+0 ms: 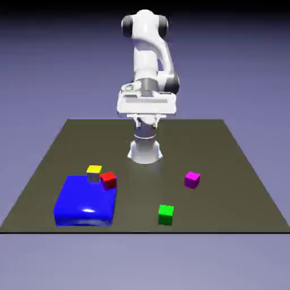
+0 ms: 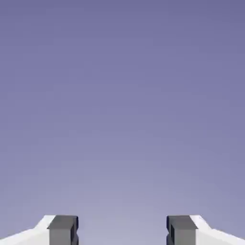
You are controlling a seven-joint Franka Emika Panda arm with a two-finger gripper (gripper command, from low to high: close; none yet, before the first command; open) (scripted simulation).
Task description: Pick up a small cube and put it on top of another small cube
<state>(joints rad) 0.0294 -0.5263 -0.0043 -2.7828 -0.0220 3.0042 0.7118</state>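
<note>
Exterior view: white arm stands folded and upright at the far edge of the dark tabletop, hand held high above the surface; the tool itself is discernible from this side, its two fingers apart. Large blue block lies near the front on the exterior view's left; yellow cube sits at its far edge, red cube just beside the yellow one and touching the block's corner; whether either rests on the block cannot be told. Magenta cube lies well apart on the exterior view's right; green cube sits nearer the front edge, between block and magenta cube.

Hand view: tool spread wide, nothing between the grey fingertips; only plain blue-violet backdrop ahead; no cube in sight.
</note>
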